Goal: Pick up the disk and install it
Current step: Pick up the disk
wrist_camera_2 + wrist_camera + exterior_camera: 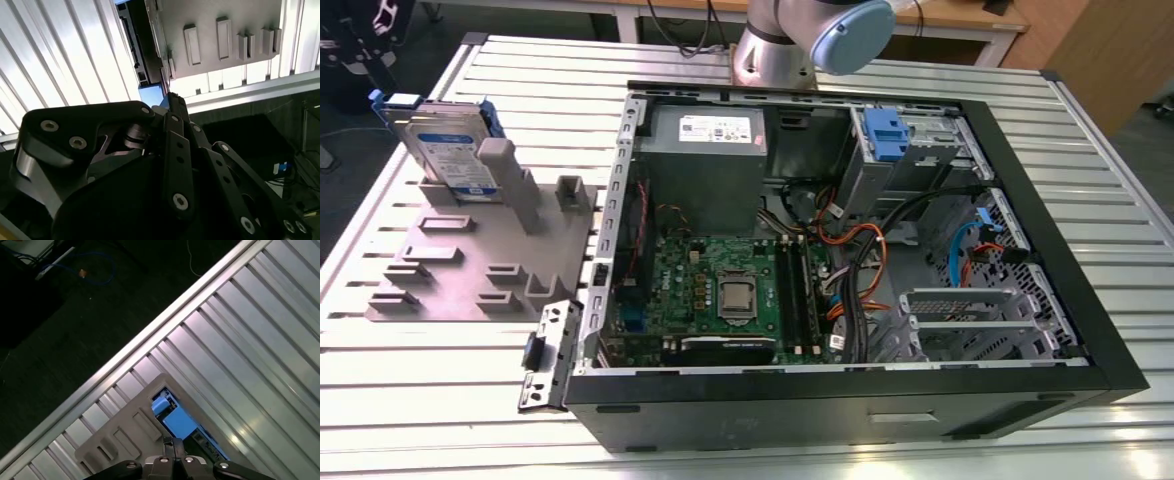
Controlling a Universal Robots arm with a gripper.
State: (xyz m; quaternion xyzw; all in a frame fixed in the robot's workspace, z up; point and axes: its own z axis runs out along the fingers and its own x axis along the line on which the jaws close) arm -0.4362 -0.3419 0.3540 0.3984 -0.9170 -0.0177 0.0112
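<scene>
1. Disk [454, 150] stands on edge in grey holder plate [454, 265] at exterior view's left, well apart from open PC case [854, 410]. Both sit on slatted metal table [400, 400].
2. Gripper [172, 442] closed: tips meet, nothing btw them. Gripper [169, 96] looks the same in second wrist view.
3. First wrist view: gripper hangs above disk's [177, 422] blue top edge, not touching.
4. Arm [814, 35] is at case's far side.
</scene>
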